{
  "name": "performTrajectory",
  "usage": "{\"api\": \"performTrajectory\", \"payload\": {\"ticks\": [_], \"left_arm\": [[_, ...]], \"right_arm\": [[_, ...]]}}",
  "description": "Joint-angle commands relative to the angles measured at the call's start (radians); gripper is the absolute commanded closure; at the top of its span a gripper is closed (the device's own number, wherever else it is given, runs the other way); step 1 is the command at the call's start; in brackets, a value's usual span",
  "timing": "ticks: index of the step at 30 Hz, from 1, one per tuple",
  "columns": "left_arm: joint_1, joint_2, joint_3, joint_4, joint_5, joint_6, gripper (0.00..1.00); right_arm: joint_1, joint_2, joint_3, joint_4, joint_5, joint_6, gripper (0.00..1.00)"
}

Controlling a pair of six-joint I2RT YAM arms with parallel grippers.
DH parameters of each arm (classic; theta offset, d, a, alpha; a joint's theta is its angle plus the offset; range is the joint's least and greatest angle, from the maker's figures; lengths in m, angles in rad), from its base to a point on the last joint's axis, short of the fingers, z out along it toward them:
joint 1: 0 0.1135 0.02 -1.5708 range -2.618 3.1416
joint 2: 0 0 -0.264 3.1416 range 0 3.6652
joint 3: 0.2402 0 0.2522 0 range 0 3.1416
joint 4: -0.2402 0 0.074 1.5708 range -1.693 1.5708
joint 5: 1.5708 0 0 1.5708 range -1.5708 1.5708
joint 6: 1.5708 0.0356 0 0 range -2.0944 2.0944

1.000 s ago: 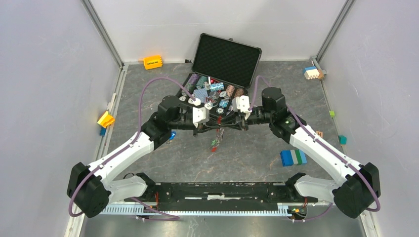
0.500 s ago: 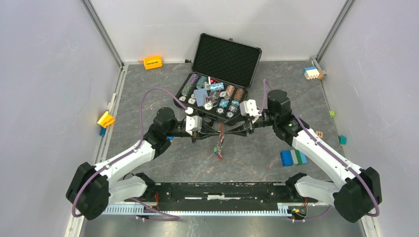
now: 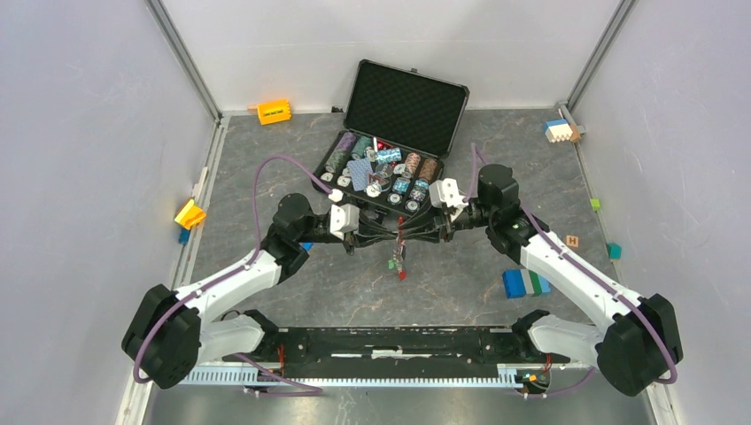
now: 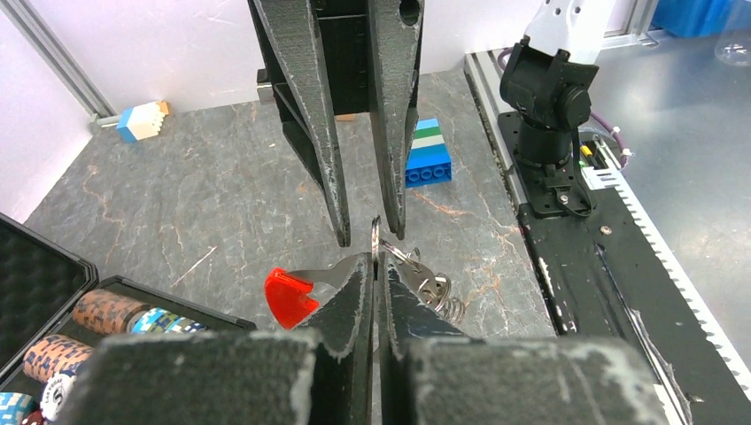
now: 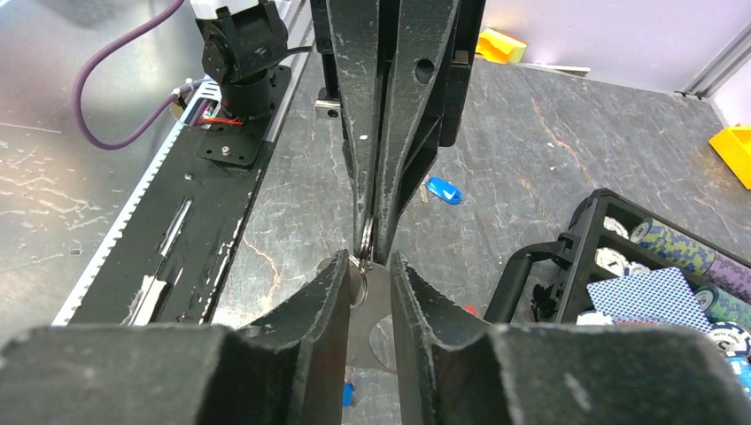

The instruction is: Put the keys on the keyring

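My left gripper (image 4: 375, 261) is shut on the thin metal ring of the keyring (image 4: 375, 232), which stands edge-on above its tips. A red-tipped metal piece (image 4: 288, 295) sticks out to its left, and small rings and a spring (image 4: 434, 292) to its right. My right gripper (image 4: 369, 235) faces it tip to tip, its jaws a little apart on either side of the ring (image 5: 364, 237). A flat metal tag (image 5: 376, 310) shows in the gap between the right fingers (image 5: 332, 292). In the top view a bunch of keys (image 3: 398, 262) hangs below the meeting grippers. A small blue-capped key (image 5: 443, 189) lies on the table.
The open black case of poker chips (image 3: 400, 104) stands just behind the grippers, its near rim (image 5: 531, 266) close to my right fingers. A blue, green and white block (image 3: 526, 282) lies at the right. Orange (image 3: 274, 112) and yellow (image 3: 189, 213) blocks lie at the left.
Both grippers moved only slightly, still tip to tip. The hanging keys swung slightly right. The right jaws widened, then narrowed again.
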Motion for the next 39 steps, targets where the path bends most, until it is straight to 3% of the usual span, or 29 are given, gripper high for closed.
{"api": "performTrajectory", "payload": {"ticks": [1, 13, 19, 21, 26, 32, 35, 39], "left_arm": [[0.005, 0.001, 0.001, 0.083, 0.024, -0.029, 0.98], [0.005, 0.0, 0.0, 0.079, 0.024, -0.024, 0.98], [0.005, -0.001, -0.003, 0.077, 0.024, -0.021, 0.98], [0.004, -0.002, 0.0, 0.066, 0.024, -0.012, 0.97], [0.004, -0.013, 0.043, -0.107, 0.014, 0.102, 0.71], [0.004, -0.041, 0.125, -0.347, -0.03, 0.235, 0.47], [0.004, -0.052, 0.184, -0.461, -0.072, 0.294, 0.42], [0.005, -0.047, 0.254, -0.574, -0.122, 0.338, 0.46]], "right_arm": [[-0.002, 0.0, -0.005, 0.079, 0.0, 0.049, 0.73], [-0.002, 0.011, -0.012, 0.093, 0.006, 0.065, 0.8], [-0.001, 0.011, -0.009, 0.093, 0.029, 0.062, 1.0], [-0.001, 0.007, 0.007, 0.052, 0.058, 0.031, 1.0], [0.048, 0.017, 0.125, -0.216, 0.185, -0.155, 1.0], [0.1, 0.023, 0.216, -0.379, 0.319, -0.263, 1.0], [0.135, 0.042, 0.277, -0.471, 0.387, -0.313, 1.0], [0.178, 0.065, 0.333, -0.547, 0.456, -0.348, 1.0]]}}
